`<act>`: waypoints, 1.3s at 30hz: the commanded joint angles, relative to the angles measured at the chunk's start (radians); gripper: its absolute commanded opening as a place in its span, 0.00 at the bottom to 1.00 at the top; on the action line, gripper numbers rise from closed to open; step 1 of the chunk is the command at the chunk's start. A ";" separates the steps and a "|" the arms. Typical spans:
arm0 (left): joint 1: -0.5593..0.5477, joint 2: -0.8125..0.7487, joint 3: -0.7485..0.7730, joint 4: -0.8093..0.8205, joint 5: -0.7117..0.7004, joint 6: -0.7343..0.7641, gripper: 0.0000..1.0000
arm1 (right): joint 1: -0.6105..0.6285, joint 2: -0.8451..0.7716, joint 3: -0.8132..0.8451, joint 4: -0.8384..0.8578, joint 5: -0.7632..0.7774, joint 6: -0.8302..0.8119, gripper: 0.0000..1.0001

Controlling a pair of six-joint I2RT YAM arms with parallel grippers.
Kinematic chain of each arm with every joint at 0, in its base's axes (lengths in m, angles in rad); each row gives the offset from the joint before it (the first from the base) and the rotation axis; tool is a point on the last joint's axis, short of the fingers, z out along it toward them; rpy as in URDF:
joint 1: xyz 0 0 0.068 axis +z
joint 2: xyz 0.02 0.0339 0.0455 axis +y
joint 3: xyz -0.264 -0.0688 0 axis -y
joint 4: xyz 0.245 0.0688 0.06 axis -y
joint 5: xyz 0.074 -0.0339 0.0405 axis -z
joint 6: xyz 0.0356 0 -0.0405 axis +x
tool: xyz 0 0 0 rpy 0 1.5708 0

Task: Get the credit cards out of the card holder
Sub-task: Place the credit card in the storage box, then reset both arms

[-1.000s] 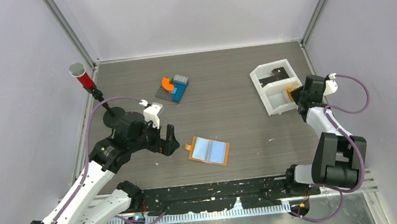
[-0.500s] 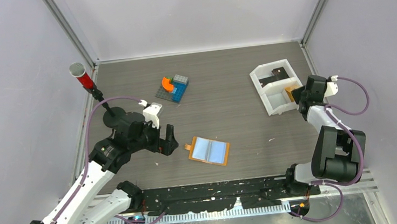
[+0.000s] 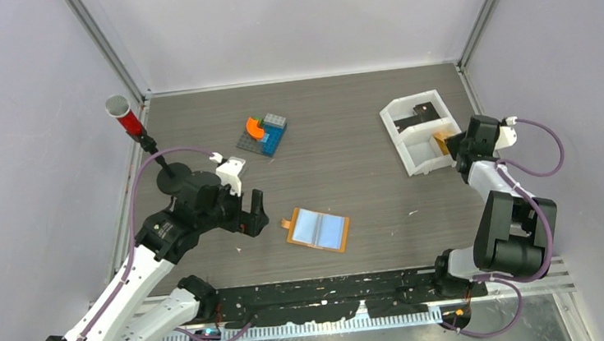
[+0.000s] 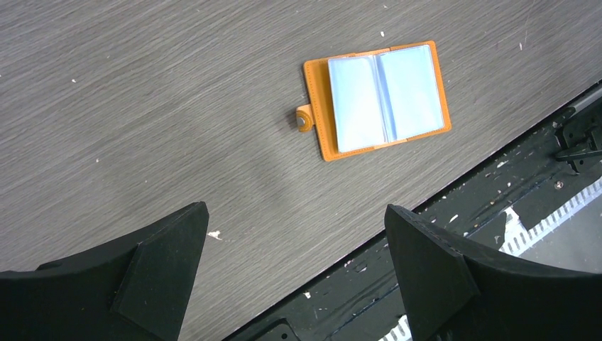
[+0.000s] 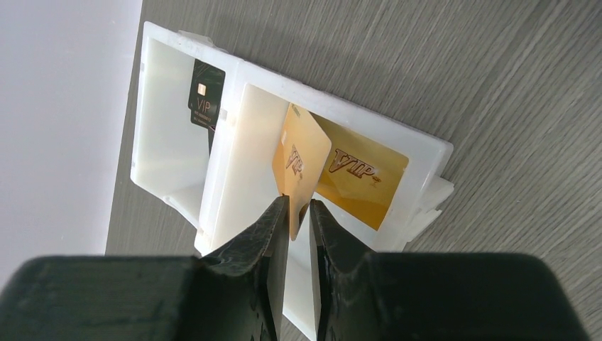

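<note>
The card holder [image 3: 317, 230] [image 4: 380, 97] lies open on the table, tan-orange with pale blue sleeves that look empty. My left gripper [image 3: 255, 216] [image 4: 294, 213] hovers open just left of it, with nothing between its fingers. My right gripper [image 3: 455, 142] [image 5: 298, 202] is over the white tray [image 3: 395, 142] [image 5: 234, 71]. Its jaws stand slightly apart around the edge of an upright gold credit card [image 5: 302, 160], with a gap on one side. A second gold card [image 5: 362, 177] leans upright in that compartment. A black card [image 5: 204, 99] [image 3: 422, 112] sits in the far one.
A small pile of toy bricks [image 3: 263, 133] sits mid-table at the back. A red cylinder [image 3: 123, 116] stands at the back left, with a black disc [image 3: 173, 179] near the left arm. Enclosure walls stand on both sides, and a black rail [image 3: 334, 291] runs along the front.
The right gripper's jaws have parted a little around the gold card, and its wrist has shifted slightly to the right. The left arm and the card holder have not moved.
</note>
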 commanded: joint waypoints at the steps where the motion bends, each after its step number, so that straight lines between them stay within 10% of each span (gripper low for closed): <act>1: -0.003 -0.009 0.024 -0.005 -0.025 0.022 0.99 | -0.010 -0.004 0.048 -0.007 0.033 0.000 0.25; 33: -0.003 -0.045 0.020 0.039 -0.036 0.007 0.99 | 0.148 -0.219 0.209 -0.380 0.122 -0.281 0.36; 39: -0.003 -0.095 0.034 0.086 -0.033 -0.033 0.99 | 0.410 -0.342 0.169 -0.423 0.132 -0.363 0.69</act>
